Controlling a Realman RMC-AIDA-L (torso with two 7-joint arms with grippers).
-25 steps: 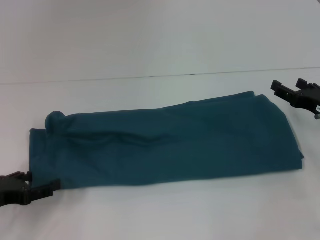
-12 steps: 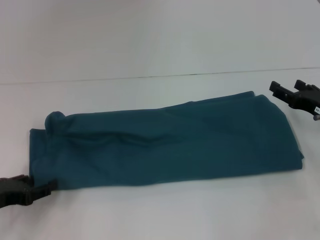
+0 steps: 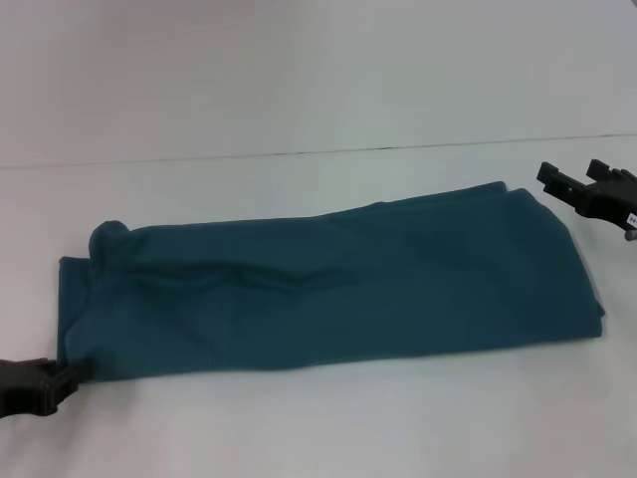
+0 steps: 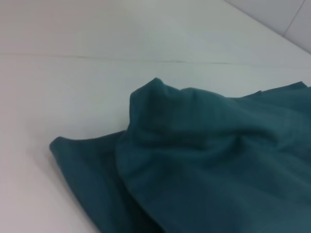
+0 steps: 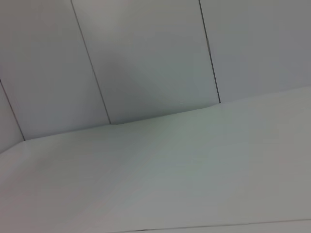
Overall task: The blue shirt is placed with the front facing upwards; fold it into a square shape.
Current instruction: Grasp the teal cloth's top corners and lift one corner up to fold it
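The blue shirt lies on the white table as a long folded strip running left to right, plain side up, with no letters showing. A small bump of cloth stands at its far left corner. My left gripper is low at the left edge of the head view, at the shirt's near left corner. The left wrist view shows that rumpled end of the shirt close up. My right gripper hovers open and empty just past the shirt's far right corner.
The white table extends on all sides of the shirt, with a thin seam line behind it. The right wrist view shows only the table top and grey wall panels.
My left gripper has slid left and slightly toward me along the shirt's near edge, now mostly out of the head view. The shirt and my right gripper have not moved.
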